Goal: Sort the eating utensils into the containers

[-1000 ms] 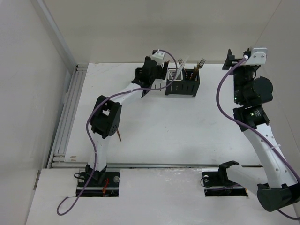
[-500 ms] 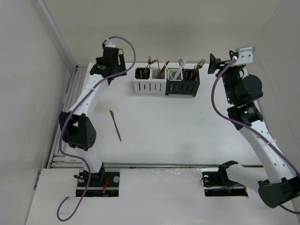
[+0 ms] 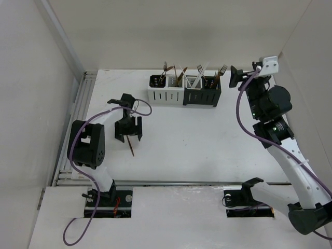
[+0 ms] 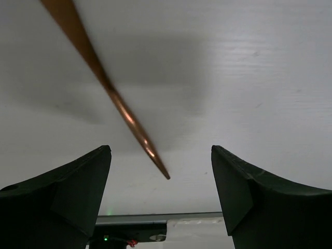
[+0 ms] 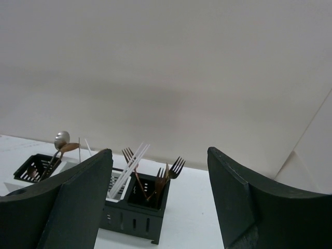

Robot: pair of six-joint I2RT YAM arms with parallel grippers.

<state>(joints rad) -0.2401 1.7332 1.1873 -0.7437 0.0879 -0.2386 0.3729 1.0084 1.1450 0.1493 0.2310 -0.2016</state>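
The left gripper [image 4: 161, 155] has swung from the back-left corner down over the lone copper utensil [image 4: 111, 93] lying on the bench [image 3: 207, 140], well short of the containers [image 3: 166, 96]. Its jaws stand wide astride it, so a grasp looks next. The right gripper [image 3: 235, 77] hangs aside, wide and empty.

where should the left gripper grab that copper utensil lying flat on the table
Take the copper utensil at its slim shaft, from straight above, jaws straddling it: it lies flat on the table and tapers to a thin tip.
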